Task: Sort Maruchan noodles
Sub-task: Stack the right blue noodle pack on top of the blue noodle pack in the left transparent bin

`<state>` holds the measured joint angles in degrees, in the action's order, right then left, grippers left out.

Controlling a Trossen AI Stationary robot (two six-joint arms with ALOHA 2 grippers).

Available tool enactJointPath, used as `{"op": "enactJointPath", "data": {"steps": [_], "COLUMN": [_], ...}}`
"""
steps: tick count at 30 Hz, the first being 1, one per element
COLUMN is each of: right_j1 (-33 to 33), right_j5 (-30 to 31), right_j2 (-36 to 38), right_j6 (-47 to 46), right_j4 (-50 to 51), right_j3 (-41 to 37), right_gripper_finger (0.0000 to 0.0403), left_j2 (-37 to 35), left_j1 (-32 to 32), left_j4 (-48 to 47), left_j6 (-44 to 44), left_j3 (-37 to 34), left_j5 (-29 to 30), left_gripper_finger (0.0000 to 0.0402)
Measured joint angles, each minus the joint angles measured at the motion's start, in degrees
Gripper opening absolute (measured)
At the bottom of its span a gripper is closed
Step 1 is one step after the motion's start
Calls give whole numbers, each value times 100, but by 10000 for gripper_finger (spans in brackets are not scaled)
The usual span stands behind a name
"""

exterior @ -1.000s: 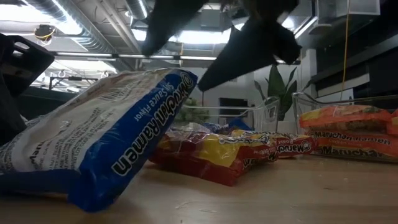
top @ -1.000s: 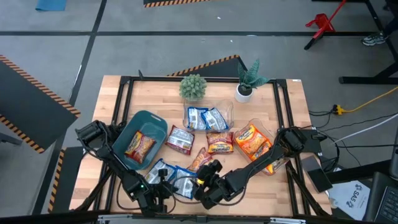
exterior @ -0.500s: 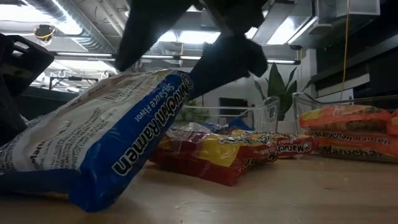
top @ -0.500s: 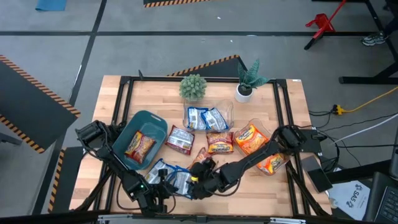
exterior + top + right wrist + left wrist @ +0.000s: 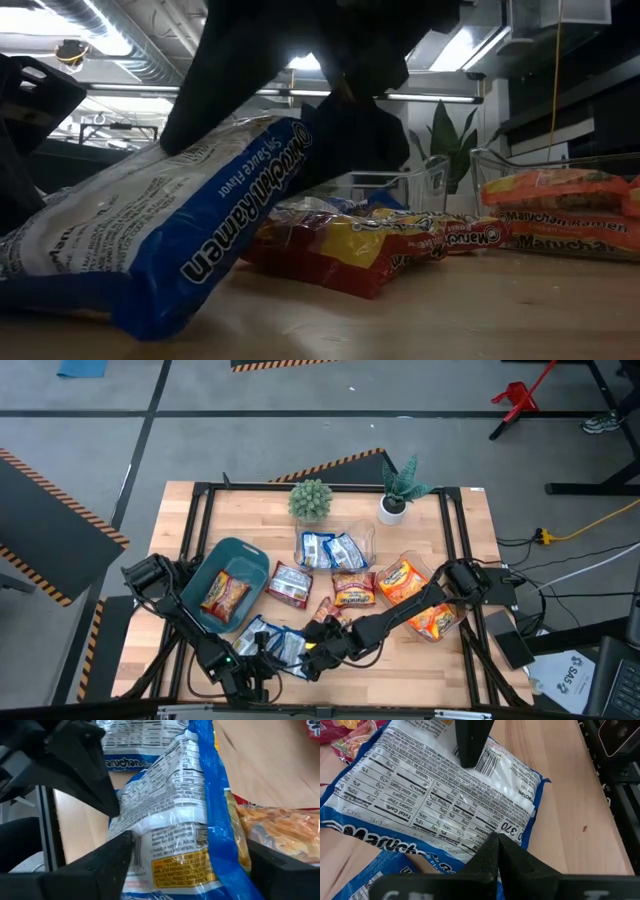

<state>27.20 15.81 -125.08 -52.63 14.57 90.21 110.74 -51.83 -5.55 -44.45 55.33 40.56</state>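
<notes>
Straddling the blue-and-white plastic ramen packet at the front edge of the wooden table: right tool, fingers spread wide either side, not clamped. Left tool pinched together, empty, just beside the same packet. Other packets lie mid-table, one in the dark teal bin.

Two dark jointed arms, matte black wedge-shaped pincer fingers
</notes>
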Motion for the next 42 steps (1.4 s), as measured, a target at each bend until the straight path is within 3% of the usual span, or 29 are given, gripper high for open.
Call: {"op": "enactJointPath", "data": {"steps": [10, 14, 21, 31, 36, 42], "right_j1": [22, 22, 15, 15, 13, -39], "right_j5": [60, 135, 349, 835, 1649, 3365], "right_j2": [26, 32, 37, 646, 1349, 2222], "right_j6": [23, 48, -64, 55, 74, 61], "right_j4": [-191, -227, -179, 561, 1475, 2585], "right_j3": [23, 24, 15, -15, -13, -1], "right_gripper_finger": [137, 106, 114, 104, 106, 105], "left_j2": [7, 25, -377, -1971, -3105, -4252], "left_j1": [-4, 0, 2, -9, -25, -37], "left_j4": [2, -68, -170, -272, -305, -306], "left_j6": [5, 4, 45, 991, 1802, 2532], "left_j3": [-1, -30, -41, -24, -15, -9], "left_j5": [60, 32, -8, 105, 138, 290], "left_gripper_finger": [0, 0, 0, 0, 0, 0]}}
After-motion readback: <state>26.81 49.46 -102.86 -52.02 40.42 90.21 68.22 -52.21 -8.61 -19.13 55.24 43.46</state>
